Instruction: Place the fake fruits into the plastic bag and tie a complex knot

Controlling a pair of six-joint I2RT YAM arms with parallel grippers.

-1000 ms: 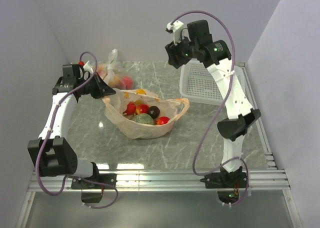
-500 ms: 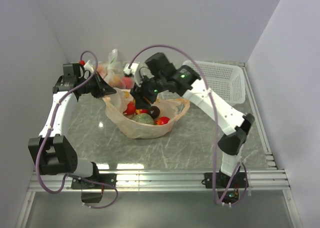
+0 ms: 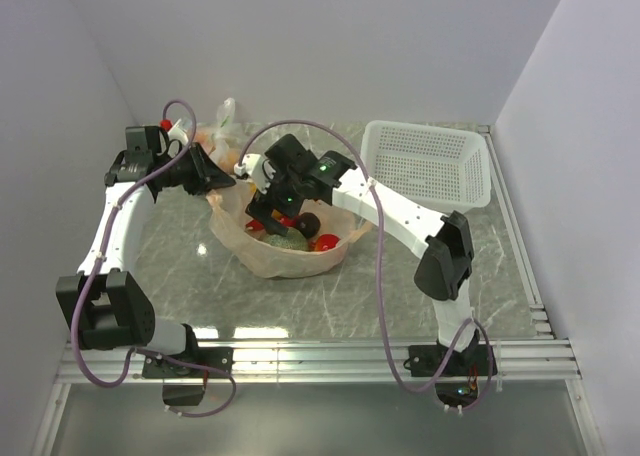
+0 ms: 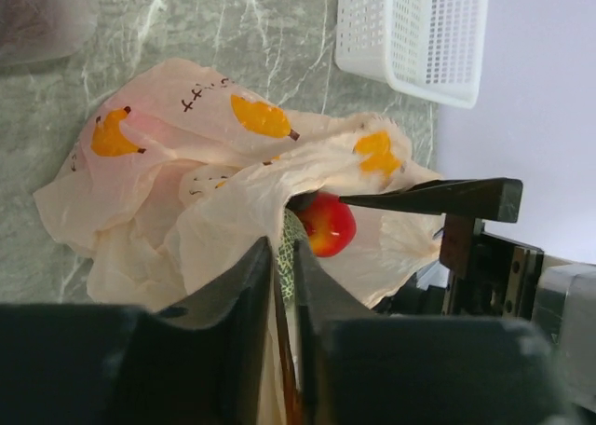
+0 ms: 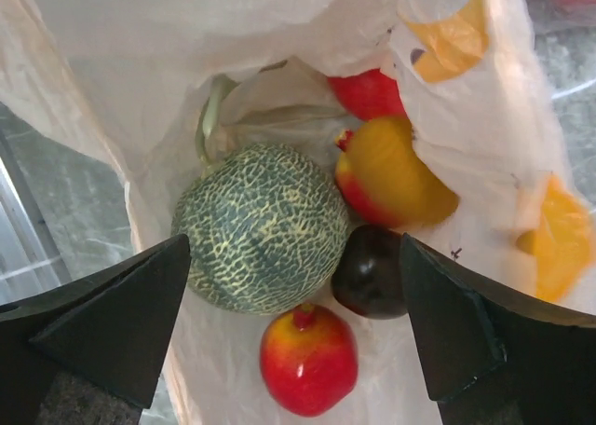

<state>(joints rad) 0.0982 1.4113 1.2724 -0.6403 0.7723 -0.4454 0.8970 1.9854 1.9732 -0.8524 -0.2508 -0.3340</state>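
The peach-orange plastic bag lies open mid-table. My left gripper is shut on its left rim; in the left wrist view the fingers pinch the film. My right gripper hangs open and empty over the bag's mouth. In the right wrist view its jaws are wide apart above the green netted melon, a red fruit, the dark maroon fruit, an orange-and-red fruit and another red one. A red fruit also shows in the left wrist view.
A white plastic basket stands tilted at the back right, and also shows in the left wrist view. A clear bag of mixed fruit sits at the back left behind my left gripper. Walls close in on the left, back and right.
My right arm has swung left from above the basket and dropped over the bag's open mouth. The basket now shows in full. My left gripper has kept its hold on the bag's rim.
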